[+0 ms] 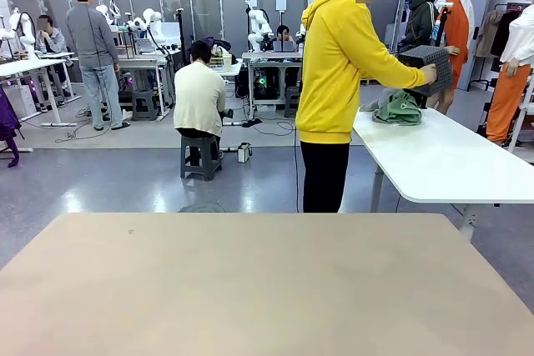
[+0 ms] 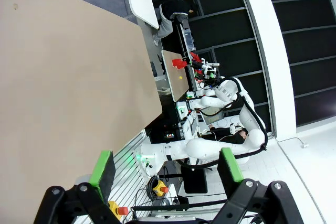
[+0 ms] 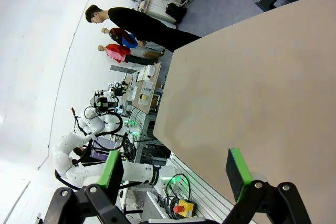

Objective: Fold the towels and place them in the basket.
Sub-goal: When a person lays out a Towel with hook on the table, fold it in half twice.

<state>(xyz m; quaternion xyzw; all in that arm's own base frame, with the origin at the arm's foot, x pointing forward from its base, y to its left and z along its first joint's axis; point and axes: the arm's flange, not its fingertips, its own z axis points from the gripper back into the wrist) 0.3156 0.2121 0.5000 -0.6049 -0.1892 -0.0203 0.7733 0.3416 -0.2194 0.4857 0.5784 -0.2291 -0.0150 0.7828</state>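
Observation:
Across the room, a person in a yellow hoodie [image 1: 338, 64] holds the dark grey basket [image 1: 430, 69] in one hand above a white side table [image 1: 442, 160]. The towels [image 1: 395, 107] lie bunched in a green and grey heap on that table, just below the basket. My left gripper [image 2: 166, 167] stands open over the near edge of the beige table [image 2: 63, 93], nothing between its green pads. My right gripper [image 3: 177, 171] is open too, hanging over the same beige table [image 3: 252, 93] with nothing in it.
The beige table [image 1: 259, 289] in front of me is bare. A person sits on a stool [image 1: 200, 156] beyond its far edge. Other people and workbenches stand farther back in the room.

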